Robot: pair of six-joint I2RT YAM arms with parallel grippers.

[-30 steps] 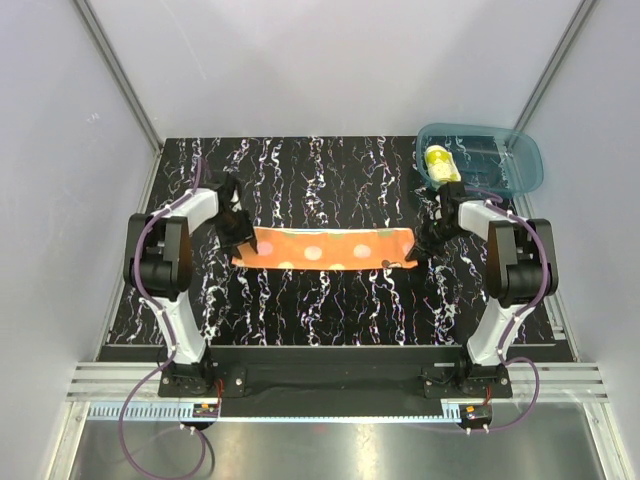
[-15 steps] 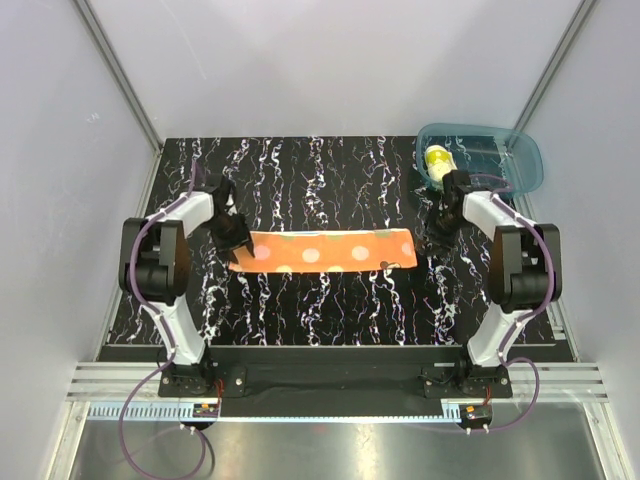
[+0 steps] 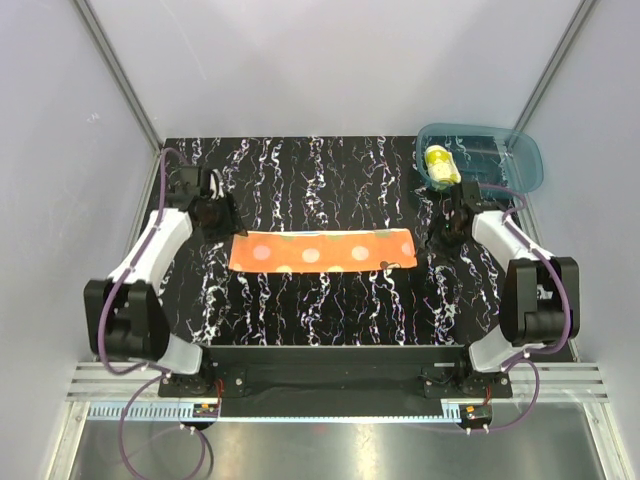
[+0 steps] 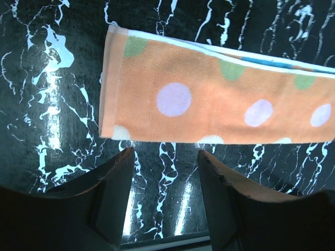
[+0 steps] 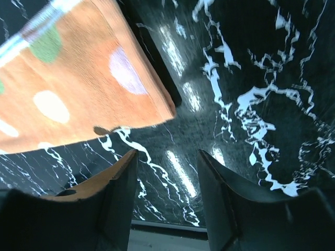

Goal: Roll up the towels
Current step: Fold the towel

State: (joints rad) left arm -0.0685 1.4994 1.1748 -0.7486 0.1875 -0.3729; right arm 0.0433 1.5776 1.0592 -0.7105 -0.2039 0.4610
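Across the middle of the table (image 3: 330, 310) lies the orange towel (image 3: 322, 250), spread flat as a long narrow strip running left to right, and by its pale far edge it looks folded lengthwise. My left gripper (image 3: 212, 210) hangs just off the strip's left end, slightly to the far side; its jaws stand apart with nothing between them, and the wrist view shows only dark table between my fingertips (image 4: 125, 157) and the long edge beyond them. My right gripper (image 3: 447, 222) sits just past the right end, jaws likewise spread and empty, the towel's near right corner lying clear of them. The yellow towel (image 3: 440, 165) rests in the teal bin (image 3: 520, 165) at the far right, bunched into what looks like a finished roll, so I judge that one done.

The orange one is flattened and squared but no turn has been started, so I take this as the gap between laying out and rolling. Next I would need to come down on one short end, pinch both layers at the hem, curl it over onto the strip and keep the turns tight and straight. The cloth is soft, so the layers may slide apart or the roll may wander unless my other hand steadies the strip
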